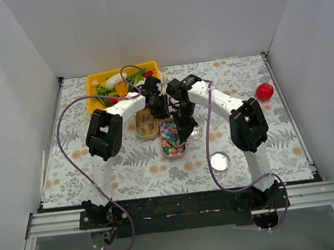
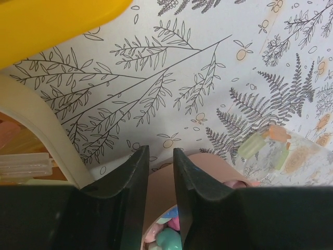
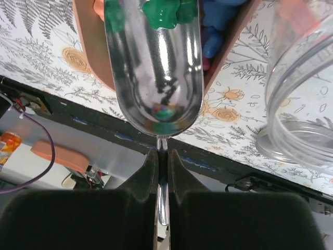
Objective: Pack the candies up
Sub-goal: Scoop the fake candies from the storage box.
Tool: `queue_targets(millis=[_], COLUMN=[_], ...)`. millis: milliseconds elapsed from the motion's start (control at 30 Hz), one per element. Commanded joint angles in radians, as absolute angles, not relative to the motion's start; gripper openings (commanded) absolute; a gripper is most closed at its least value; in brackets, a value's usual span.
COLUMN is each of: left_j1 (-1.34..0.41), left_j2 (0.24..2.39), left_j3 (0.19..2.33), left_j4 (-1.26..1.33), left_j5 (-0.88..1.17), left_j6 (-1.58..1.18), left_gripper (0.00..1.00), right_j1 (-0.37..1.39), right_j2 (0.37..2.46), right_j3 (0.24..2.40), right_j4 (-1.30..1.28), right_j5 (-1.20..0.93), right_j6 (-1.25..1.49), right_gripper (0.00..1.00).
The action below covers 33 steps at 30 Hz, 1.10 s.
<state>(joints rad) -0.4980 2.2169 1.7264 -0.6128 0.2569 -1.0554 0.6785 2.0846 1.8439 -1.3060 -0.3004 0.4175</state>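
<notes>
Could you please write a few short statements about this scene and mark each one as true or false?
1. The right gripper holds the metal scoop by its handle. True.
2. The red ball lies in the yellow tray. False: it lies on the table, at the far right, apart from the tray.
3. The scoop's bowl is over the pink container of pastel candies. True.
4. The round lid lies in the yellow tray. False: it lies on the table, near the right arm.
</notes>
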Motion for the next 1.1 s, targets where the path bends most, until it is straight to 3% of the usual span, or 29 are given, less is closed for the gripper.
queue_targets(millis=[0,667,1067], left_j1=[-0.505,-0.505,-0.480], left_j2=[2.172,2.191,2.201], left_j3=[1.694,1.724,1.761], left_j4=[-0.658,-0.664,-0.669], left_j5=[0.271,0.321,0.331], left_j6=[-1.049,-1.091,-1.114], left_gripper=[0.24,0.21,0.19], right_j1=[0.672,0.742,0.782], right_j2=[2.106,2.086,1.960], right_j3=[1.878,1.706,1.474], right_j4=[-1.250,-0.968,-0.707], right_j5=[-0.195,0.033,0.179], right_j6=[0.429,0.466,0.434], right_gripper=[0.01,0.01,0.01])
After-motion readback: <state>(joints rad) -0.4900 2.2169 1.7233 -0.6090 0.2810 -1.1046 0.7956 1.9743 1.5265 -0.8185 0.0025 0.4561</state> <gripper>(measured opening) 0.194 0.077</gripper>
